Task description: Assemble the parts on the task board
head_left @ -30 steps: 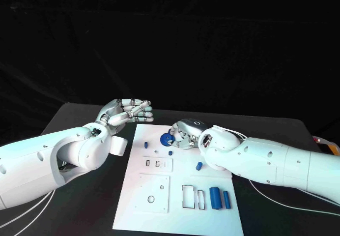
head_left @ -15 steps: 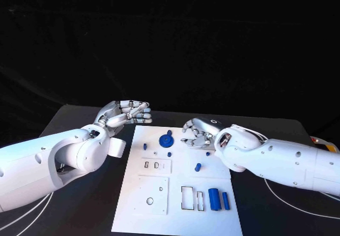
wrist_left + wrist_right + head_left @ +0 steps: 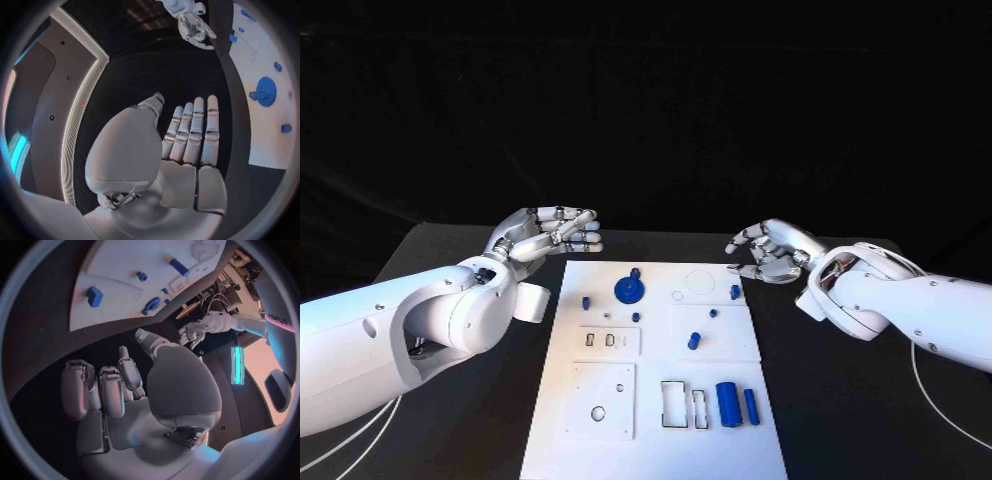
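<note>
1. Risk, as a judgement: both hands sit off the task board and carry nothing, so the next reach has to start from scratch. The parts are small and crowded, and a wide many-fingered hand coming down on one peg could nudge its neighbours out of place.
2. A second risk: the blue gear has a peg standing at its upper edge. Fingers closing on the gear might catch that peg and tip it.
3. The left hand, at centre left of the head view just above the board's upper left corner, has its fingers held out nearly straight with nothing between them. In the left wrist view they lie nearly straight too, side by side.
4. The right hand, at centre right just beyond the board's upper right corner, is empty too, fingers loosely bent and apart.
5. The task board is a long white plate lying down the middle of the black worktop — it has rectangular cut-outs and raised square plates.
6. Lower right of the board, two blue cylinders lie side by side — one thicker, one thinner.
</note>
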### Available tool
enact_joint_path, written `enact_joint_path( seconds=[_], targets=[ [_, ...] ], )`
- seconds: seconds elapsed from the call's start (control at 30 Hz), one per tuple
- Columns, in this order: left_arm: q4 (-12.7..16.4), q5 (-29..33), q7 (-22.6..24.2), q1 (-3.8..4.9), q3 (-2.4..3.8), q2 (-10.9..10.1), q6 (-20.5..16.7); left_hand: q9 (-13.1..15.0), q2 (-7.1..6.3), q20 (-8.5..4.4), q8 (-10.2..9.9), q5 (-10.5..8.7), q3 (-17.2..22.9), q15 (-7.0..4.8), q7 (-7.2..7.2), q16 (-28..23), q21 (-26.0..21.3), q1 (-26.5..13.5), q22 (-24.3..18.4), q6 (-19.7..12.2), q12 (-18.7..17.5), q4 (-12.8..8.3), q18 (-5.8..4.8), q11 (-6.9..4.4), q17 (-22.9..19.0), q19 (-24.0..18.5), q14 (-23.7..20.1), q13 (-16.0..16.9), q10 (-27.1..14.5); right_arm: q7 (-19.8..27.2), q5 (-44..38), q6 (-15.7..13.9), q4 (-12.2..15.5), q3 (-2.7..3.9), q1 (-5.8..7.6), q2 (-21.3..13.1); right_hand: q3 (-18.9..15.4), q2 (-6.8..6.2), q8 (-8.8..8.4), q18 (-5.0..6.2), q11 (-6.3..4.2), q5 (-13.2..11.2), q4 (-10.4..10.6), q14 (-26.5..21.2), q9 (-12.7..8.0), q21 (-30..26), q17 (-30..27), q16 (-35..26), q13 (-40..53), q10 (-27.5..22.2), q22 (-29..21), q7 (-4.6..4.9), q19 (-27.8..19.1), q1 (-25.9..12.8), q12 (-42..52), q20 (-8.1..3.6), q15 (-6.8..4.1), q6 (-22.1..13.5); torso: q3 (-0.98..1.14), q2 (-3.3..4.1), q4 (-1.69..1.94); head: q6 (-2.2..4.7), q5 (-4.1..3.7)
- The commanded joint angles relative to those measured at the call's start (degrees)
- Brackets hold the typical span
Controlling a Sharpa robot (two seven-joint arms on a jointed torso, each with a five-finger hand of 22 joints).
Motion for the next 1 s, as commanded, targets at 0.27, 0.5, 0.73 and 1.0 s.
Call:
enact_joint_path(
  seconds=[0.27, 0.5, 0.73, 1.0],
  targets=[
    [-0.16, 0.18, 0.55, 0.01, 0.03, 0.11, 1.09, -0.05, 0.36, 0.2, -0.18, -0.32, -0.27, 0.13, 1.0, -0.38, -0.27, -0.2, -0.07, -0.36, -0.25, -0.01, 0.77, 0.26, 0.11, 0.09, -0.38, 0.07, 0.17, 3.58, 1.1, 2.6, -2.83, -0.22, -2.52, -0.66, 0.15, -0.58, -1.26, -0.17, 0.04, -0.84, -1.97, 5.54, -0.34, -0.29, 12.63, 0.3, -0.65, -0.88, 5.25, 0.54, -0.1, 1.99, -0.92, 0.08, 0.14, -1.12, 0.15, 0.09, -0.09, -0.11, -0.38],
    [-0.25, 0.18, 0.57, -0.02, 0.03, 0.1, 1.17, -0.05, 0.36, 0.2, -0.18, -0.32, -0.27, 0.13, 1.0, -0.38, -0.27, -0.2, -0.07, -0.36, -0.25, -0.01, 0.77, 0.26, 0.11, 0.09, -0.38, 0.07, 0.17, 2.64, -0.42, 2.68, -4.19, -0.24, -3.86, 0.43, -0.21, -0.66, -2.78, -0.1, 0.65, -1.08, -2.52, 5.54, -0.82, -0.59, 12.61, 0.3, -1.43, -1.75, 5.07, 1.21, -0.3, 1.91, -1.62, 0.49, 0.65, -3.1, 0.11, 0.13, 0.08, -0.51, -0.24],
    [-0.22, 0.19, 0.58, -0.02, 0.03, -0.01, 1.17, -0.05, 0.36, 0.2, -0.18, -0.32, -0.27, 0.13, 1.0, -0.38, -0.27, -0.2, -0.07, -0.36, -0.25, -0.01, 0.77, 0.26, 0.11, 0.09, -0.38, 0.07, 0.17, 1.82, -1.18, 2.55, -5.27, -0.24, -4.6, 1.52, -0.57, -0.64, -3.5, -0.09, 0.91, -1.17, -2.61, 5.54, -1.02, -0.67, 12.63, 0.31, -1.81, -2.18, 5.05, 1.5, -0.34, 1.77, -1.94, 0.71, 0.88, -4.01, 0.03, 0.13, -0.1, -0.75, 0.03],
    [-0.15, 0.19, 0.55, -0.02, 0.03, -0.18, 1.09, -0.04, 0.33, 0.2, -0.17, -0.32, -0.29, 0.12, 1.0, -0.38, -0.28, -0.17, -0.09, -0.36, -0.27, -0.03, 0.78, 0.25, 0.17, 0.1, -0.39, 0.07, 0.2, 1.38, -1.91, 2.98, -5.9, -0.24, -5.27, 2.66, -0.64, -0.51, -3.54, -0.09, 0.96, -1.23, -2.62, 5.54, -1.01, -0.66, 12.63, 0.31, -1.59, -2.01, 5.08, 1.53, -0.32, 1.75, -1.79, 0.77, 0.95, -3.96, 0.0, 0.08, 0.0, -1.01, 0.05]
  ],
)
